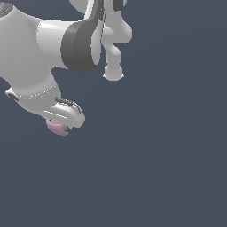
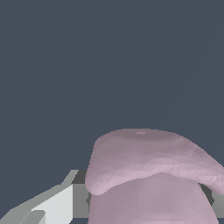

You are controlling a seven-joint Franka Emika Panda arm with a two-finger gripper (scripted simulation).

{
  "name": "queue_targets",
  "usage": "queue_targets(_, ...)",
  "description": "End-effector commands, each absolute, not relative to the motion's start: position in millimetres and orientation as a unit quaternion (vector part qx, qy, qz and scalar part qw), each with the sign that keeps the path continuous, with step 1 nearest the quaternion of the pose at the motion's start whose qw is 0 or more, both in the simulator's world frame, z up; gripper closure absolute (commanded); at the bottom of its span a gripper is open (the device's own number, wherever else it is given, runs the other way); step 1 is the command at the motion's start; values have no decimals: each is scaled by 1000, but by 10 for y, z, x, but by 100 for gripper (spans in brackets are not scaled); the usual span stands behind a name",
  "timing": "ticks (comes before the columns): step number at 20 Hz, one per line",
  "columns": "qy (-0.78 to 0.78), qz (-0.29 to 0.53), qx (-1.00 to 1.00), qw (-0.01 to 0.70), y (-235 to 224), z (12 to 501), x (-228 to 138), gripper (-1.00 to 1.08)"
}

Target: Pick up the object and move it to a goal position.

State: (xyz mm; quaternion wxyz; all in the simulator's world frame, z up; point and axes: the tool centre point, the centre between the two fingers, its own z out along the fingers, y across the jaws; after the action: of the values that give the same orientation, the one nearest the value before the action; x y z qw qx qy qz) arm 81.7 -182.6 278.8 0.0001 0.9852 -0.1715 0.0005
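White and glossy, the arm reaches in from the exterior view's left, and its claw points downward with the pale pink object peeking out just beneath its tip. Seen from the wrist, the lumpy object fills the space between the grey fingers, so the claw is clenched around it against a plain slate-blue background.

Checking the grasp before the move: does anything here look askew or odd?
Nothing looks damaged. The pink object sits at the gripper, mostly hidden in the exterior view. In the wrist view it bulges past one finger, so the hold may be off-centre.
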Motion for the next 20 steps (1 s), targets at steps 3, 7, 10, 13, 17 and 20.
queue_targets(3,-171,0,985,0,-2020,3130,841,108)
queue_targets(7,-171,0,985,0,-2155,3359,865,108)
queue_targets(10,-171,0,985,0,-2229,3484,880,108)
queue_targets(13,-171,0,985,0,-2282,3572,893,108)
queue_targets(17,-171,0,985,0,-2327,3649,906,108)
queue_targets(20,-171,0,985,0,-2347,3682,913,108)
